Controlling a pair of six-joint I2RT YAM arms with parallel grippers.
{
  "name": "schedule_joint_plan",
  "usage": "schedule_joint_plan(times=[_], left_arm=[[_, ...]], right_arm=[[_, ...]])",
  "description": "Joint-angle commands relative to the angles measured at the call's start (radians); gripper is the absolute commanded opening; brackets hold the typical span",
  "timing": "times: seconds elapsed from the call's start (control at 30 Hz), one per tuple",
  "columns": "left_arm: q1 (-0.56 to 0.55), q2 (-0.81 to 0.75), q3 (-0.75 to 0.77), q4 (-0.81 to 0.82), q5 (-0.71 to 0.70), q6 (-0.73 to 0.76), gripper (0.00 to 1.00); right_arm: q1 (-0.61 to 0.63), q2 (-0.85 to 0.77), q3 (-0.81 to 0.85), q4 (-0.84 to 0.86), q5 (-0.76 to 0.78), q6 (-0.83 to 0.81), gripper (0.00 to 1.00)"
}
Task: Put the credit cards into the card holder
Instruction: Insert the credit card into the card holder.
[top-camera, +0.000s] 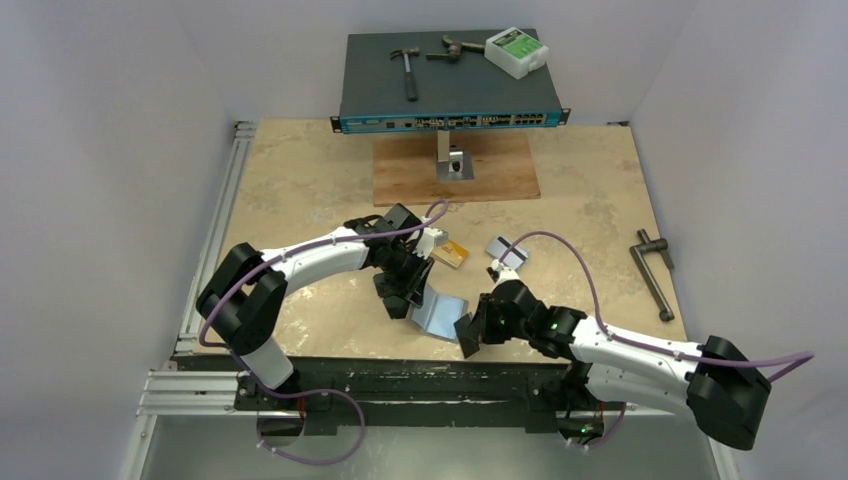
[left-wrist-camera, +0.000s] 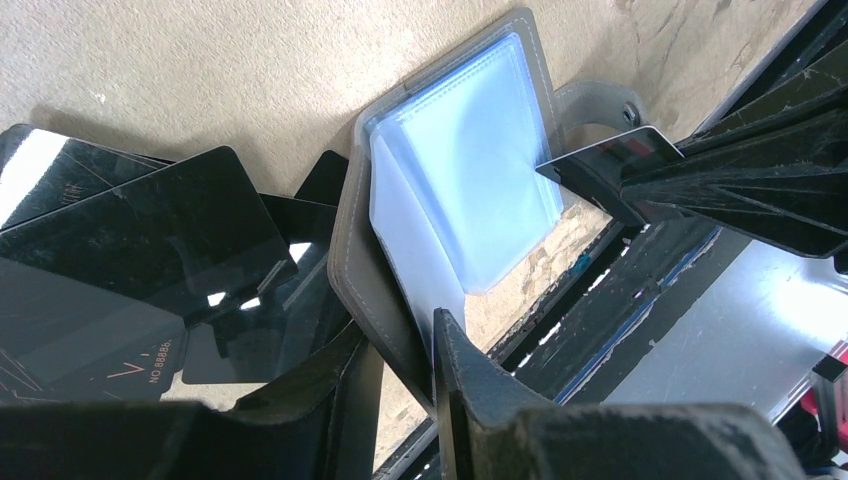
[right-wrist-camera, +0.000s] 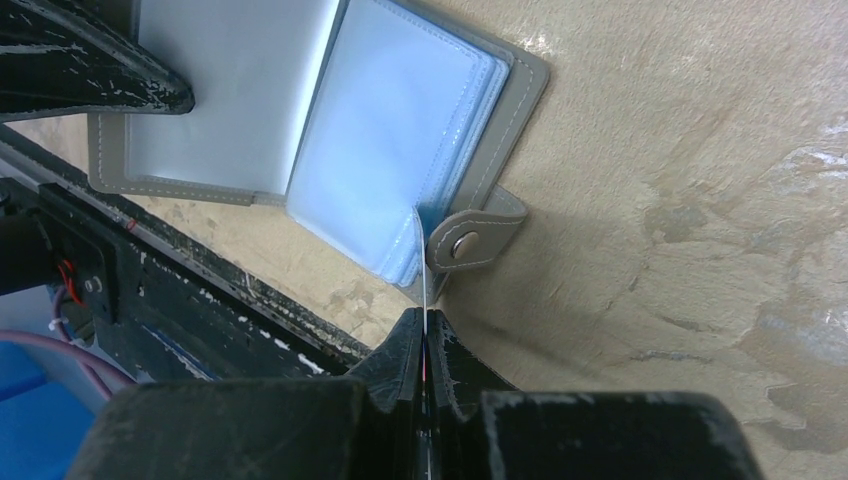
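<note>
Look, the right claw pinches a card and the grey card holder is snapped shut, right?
Not quite. The right claw does pinch a card, but the card holder lies open, not snapped shut, its bluish inside showing in the right wrist view.

- The credit card (right-wrist-camera: 424, 285) pinched in the right gripper (right-wrist-camera: 425, 322) shows edge-on only in the right wrist view, so its face and print cannot be seen.
- In the left wrist view, that gripper's fingers (left-wrist-camera: 760, 190) at 3 o'clock cover most of the card.
- The card holder (left-wrist-camera: 455, 170) has its 6 o'clock edge hidden between the fingers of the left gripper (left-wrist-camera: 398, 340).
- The pile of loose black cards runs off the picture at 9 o'clock.
- In the top view, the print on the loose cards (top-camera: 508, 250) is too small to read.
</note>
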Motion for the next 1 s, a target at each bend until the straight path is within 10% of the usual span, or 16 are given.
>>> schedule_joint_plan(times=[0.0,0.33,0.6,0.97], left_arm=[[-0.004,-0.039,0.032,0.019,0.018,0.015,0.23],[-0.005,-0.040,0.033,0.023,0.021,0.015,0.25],[-0.004,-0.045,0.019,0.038,0.056,0.003,0.57],[0.001,-0.047,0.017,0.043,0.085,-0.006,0.59]], right_arm=[[-0.005,-0.006,-0.002,0.018,-0.004,-0.008,0.00],[-0.011,0.069,0.002,0.115,-0.027,-0.016,0.00],[-0.020,0.106,0.039,0.174,-0.035,-0.051,0.00],[-0.066,0.153,0.039,0.275,-0.100,-0.076,0.00]])
